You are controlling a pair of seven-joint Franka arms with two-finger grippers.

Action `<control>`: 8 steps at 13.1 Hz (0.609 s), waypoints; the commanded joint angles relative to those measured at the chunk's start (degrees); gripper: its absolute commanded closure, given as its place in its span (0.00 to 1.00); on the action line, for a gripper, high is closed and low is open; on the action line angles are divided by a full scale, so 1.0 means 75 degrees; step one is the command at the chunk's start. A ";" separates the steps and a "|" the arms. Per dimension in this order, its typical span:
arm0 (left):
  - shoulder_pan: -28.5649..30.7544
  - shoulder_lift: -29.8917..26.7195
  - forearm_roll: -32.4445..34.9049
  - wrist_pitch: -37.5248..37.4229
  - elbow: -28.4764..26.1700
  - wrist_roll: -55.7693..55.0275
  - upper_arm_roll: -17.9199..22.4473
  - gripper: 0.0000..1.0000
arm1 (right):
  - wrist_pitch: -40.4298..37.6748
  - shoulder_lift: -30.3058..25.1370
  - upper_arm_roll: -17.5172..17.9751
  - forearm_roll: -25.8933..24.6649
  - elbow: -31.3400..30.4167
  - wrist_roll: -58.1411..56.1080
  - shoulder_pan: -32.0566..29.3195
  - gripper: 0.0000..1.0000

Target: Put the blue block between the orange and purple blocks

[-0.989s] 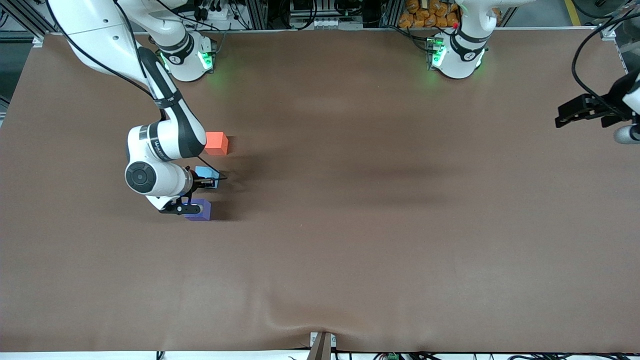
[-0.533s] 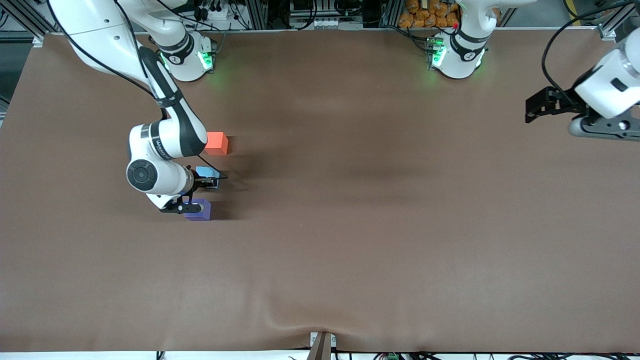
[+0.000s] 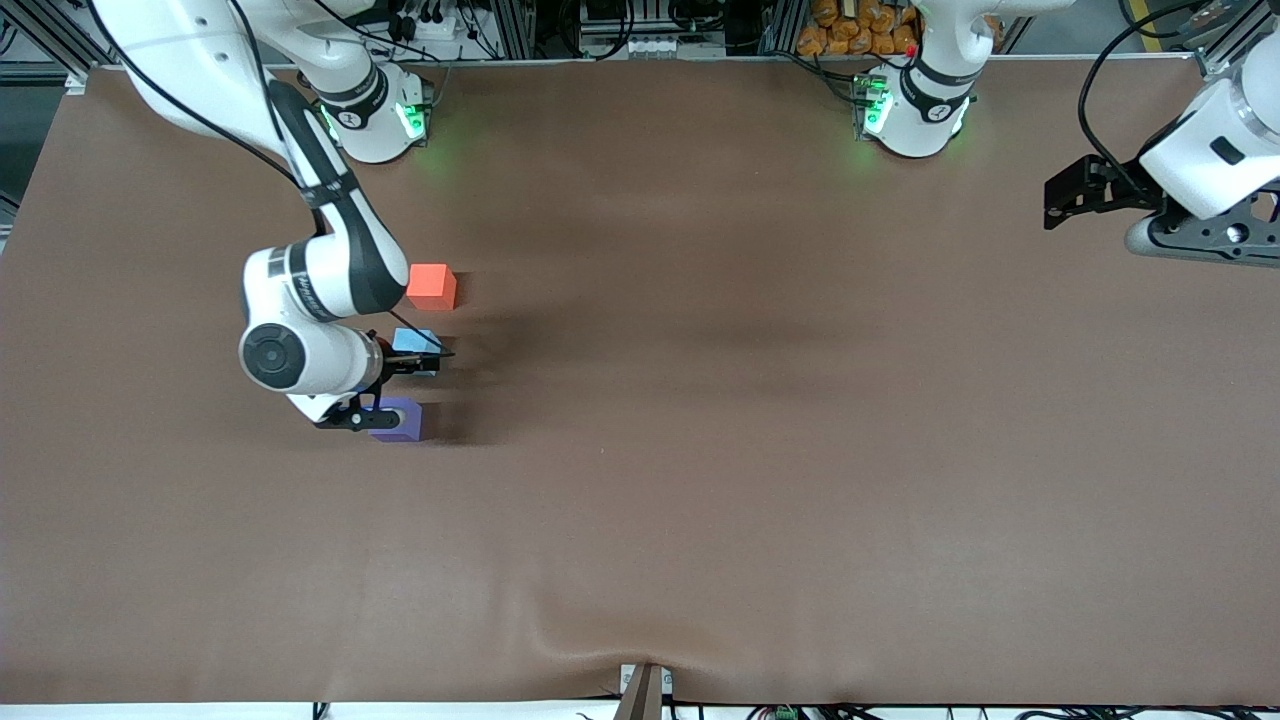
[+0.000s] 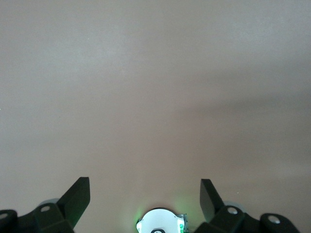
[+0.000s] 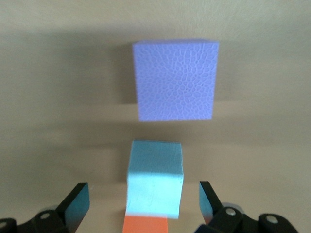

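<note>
The light blue block rests on the table between the orange block and the purple block, in a rough line with them. My right gripper hangs just over the blue block. In the right wrist view this gripper is open, with a gap on each side of the blue block. The purple block and an edge of the orange block show there too. My left gripper is open and empty over the left arm's end of the table.
The brown table cover carries nothing else. Both arm bases stand along the table's edge farthest from the front camera. The cover has a wrinkle near the front edge.
My left arm has swung in from the table's end. My right arm's wrist has shifted slightly toward its own end of the table. The three blocks stay in line.
</note>
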 commanded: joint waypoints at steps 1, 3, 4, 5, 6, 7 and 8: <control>0.0469 -0.0150 0.0058 -0.0113 -0.0014 -0.0054 -0.0163 0.00 | -0.1674 -0.0170 0.0108 0.0030 0.1561 -0.0077 -0.0095 0.00; 0.0506 -0.0173 0.0058 -0.0113 -0.0014 -0.0054 -0.0235 0.00 | -0.2438 -0.0158 0.0085 0.0030 0.2872 -0.0123 -0.0200 0.00; 0.0460 -0.0174 0.0058 -0.0101 -0.0014 -0.0054 -0.0211 0.00 | -0.2940 -0.0135 0.0062 -0.0074 0.3552 -0.0124 -0.0247 0.00; 0.0413 -0.0150 0.0070 -0.0043 -0.0014 -0.0054 -0.0165 0.00 | -0.3386 -0.0100 0.0085 -0.0099 0.4081 -0.0124 -0.0340 0.00; 0.0401 -0.0139 0.0081 -0.0042 -0.0014 -0.0054 -0.0153 0.00 | -0.3588 -0.0088 0.0108 -0.0076 0.4504 -0.0124 -0.0469 0.00; 0.0447 -0.0150 0.0081 -0.0042 -0.0014 -0.0054 -0.0176 0.00 | -0.3810 -0.0088 0.0143 -0.0075 0.4833 -0.0135 -0.0621 0.00; 0.0459 -0.0150 0.0035 -0.0042 -0.0014 -0.0043 -0.0164 0.00 | -0.4137 -0.0099 0.0225 -0.0064 0.5231 -0.0124 -0.0924 0.00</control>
